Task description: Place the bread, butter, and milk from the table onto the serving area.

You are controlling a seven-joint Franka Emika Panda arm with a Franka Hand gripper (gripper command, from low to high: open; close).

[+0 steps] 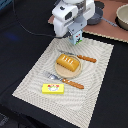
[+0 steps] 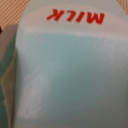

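Observation:
The white milk carton (image 1: 76, 38) with blue-green markings hangs under my gripper (image 1: 75, 33), which is shut on it, over the far edge of the beige striped placemat (image 1: 95, 85). In the wrist view the milk (image 2: 65, 75) fills the picture, with red "MILK" lettering, and one finger shows at the left edge. The golden-orange bread (image 1: 68, 62) lies on the round tan plate (image 1: 75, 74) in the middle of the mat. The yellow butter packet (image 1: 53, 89) lies flat on the mat's near part, toward the exterior view's left.
An orange-handled knife (image 1: 82, 58) lies beyond the plate and an orange-handled fork (image 1: 67, 81) before it. A brown board (image 1: 107, 30) with grey pots (image 1: 95, 19) stands behind the mat at the exterior view's right. The table is black.

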